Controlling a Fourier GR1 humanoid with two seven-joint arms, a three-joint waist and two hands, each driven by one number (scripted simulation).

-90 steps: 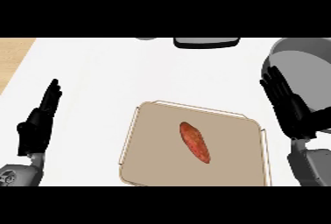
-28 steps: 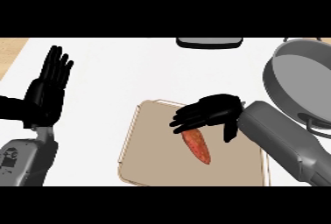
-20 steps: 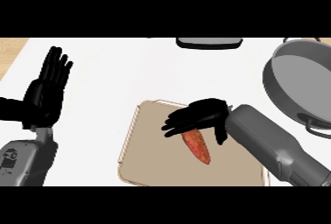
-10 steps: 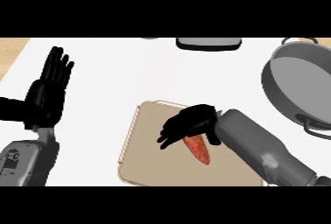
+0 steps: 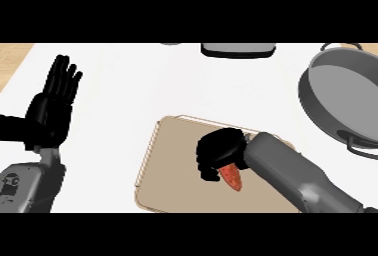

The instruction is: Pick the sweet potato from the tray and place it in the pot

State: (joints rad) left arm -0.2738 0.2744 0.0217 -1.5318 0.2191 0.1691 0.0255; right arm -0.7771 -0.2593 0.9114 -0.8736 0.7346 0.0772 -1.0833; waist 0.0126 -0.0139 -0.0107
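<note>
The right hand [image 5: 218, 152] lay over the tan tray [image 5: 166, 170], its fingers curled down round the upper end of the sweet potato [image 5: 232, 178], whose lower end showed beneath the hand, resting on the tray. The grey pot [image 5: 341, 95] stood on the white worktop [image 5: 133, 80] at the right edge, apart from the tray. The left hand [image 5: 53, 106] rested at the left, fingers straight and upward.

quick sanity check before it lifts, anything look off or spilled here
Nothing stands out. The sweet potato lies on the tray, its upper end under the curled right robot hand. The pot stands upright at the right. The left robot hand rests open at the left.
</note>
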